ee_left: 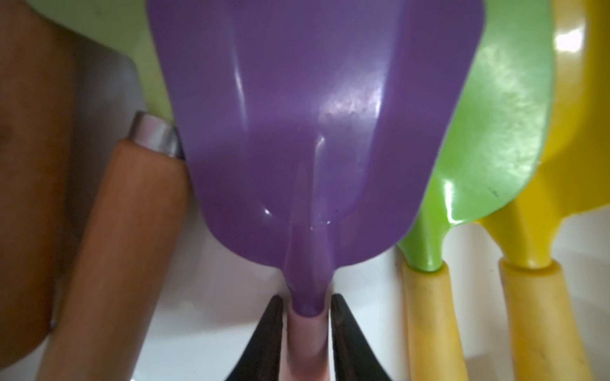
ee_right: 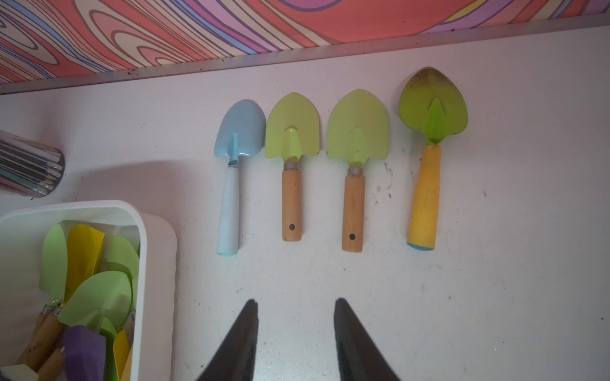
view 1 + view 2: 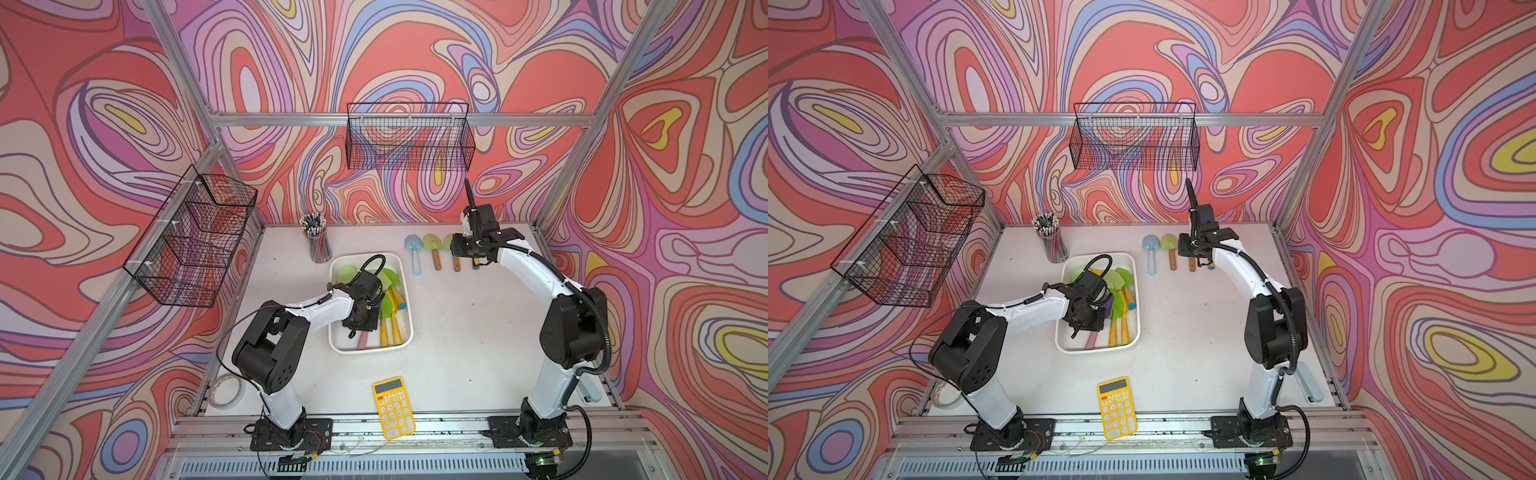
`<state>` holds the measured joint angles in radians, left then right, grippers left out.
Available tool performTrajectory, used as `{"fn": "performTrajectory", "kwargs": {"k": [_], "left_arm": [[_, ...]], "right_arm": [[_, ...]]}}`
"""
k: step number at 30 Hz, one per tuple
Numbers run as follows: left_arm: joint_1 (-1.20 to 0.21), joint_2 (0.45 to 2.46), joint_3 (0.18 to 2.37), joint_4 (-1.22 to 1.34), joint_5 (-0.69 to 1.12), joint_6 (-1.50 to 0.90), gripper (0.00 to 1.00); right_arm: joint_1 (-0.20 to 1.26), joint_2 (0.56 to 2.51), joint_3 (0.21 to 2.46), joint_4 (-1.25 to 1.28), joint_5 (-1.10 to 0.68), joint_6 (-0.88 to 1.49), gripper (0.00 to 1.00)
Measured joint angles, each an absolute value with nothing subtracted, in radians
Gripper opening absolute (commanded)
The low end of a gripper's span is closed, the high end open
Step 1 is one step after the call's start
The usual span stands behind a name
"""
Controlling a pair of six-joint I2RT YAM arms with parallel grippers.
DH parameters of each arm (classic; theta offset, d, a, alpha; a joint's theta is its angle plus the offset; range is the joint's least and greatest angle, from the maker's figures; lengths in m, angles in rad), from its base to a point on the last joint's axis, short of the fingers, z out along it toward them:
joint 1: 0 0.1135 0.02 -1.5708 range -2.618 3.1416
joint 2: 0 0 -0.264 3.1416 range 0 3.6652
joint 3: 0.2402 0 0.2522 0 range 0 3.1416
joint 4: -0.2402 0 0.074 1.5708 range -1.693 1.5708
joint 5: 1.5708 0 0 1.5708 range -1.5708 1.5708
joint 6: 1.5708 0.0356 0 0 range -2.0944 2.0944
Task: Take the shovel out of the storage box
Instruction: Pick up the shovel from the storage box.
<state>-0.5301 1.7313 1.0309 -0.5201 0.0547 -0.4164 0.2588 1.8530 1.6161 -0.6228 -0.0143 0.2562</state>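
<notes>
White table point(image 3: 457, 332) | storage box point(image 3: 371, 350): shovels point(image 3: 390, 277) | left gripper point(image 1: 307, 300) open around purple shovel point(image 1: 313, 115) | right gripper point(image 2: 295, 303) released

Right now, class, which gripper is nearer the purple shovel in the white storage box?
Left. The left gripper is open around the purple shovel's handle inside the storage box. The right gripper hangs open outside the box, above the table near four laid-out shovels.

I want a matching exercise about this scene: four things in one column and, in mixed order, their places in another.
1 purple shovel
2 blue shovel
3 calculator
4 pencil cup

A near the front edge of the table
B in the box, between the left gripper's open fingers
C end of the shovel row
D upright behind the box

Pairs: 1-B, 2-C, 3-A, 4-D
</notes>
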Motion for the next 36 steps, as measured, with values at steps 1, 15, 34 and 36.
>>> {"fn": "performTrajectory", "kwargs": {"k": [1, 15, 34, 36], "left_arm": [[-0.530, 1.725, 1.027, -0.521, 0.054, -0.416, 0.35], [-0.558, 1.624, 0.913, -0.564, 0.051, -0.423, 0.46], [-0.562, 1.618, 0.907, -0.553, 0.054, -0.425, 0.00], [-0.562, 1.605, 0.905, -0.552, 0.050, -0.431, 0.00]], "right_arm": [[0.261, 1.853, 1.611, -0.621, -0.014, 0.257, 0.40], [0.270, 1.853, 1.594, -0.613, -0.015, 0.257, 0.40], [0.280, 1.814, 1.563, -0.602, -0.015, 0.265, 0.36], [0.282, 1.802, 1.554, -0.591, -0.015, 0.267, 0.36]]}}
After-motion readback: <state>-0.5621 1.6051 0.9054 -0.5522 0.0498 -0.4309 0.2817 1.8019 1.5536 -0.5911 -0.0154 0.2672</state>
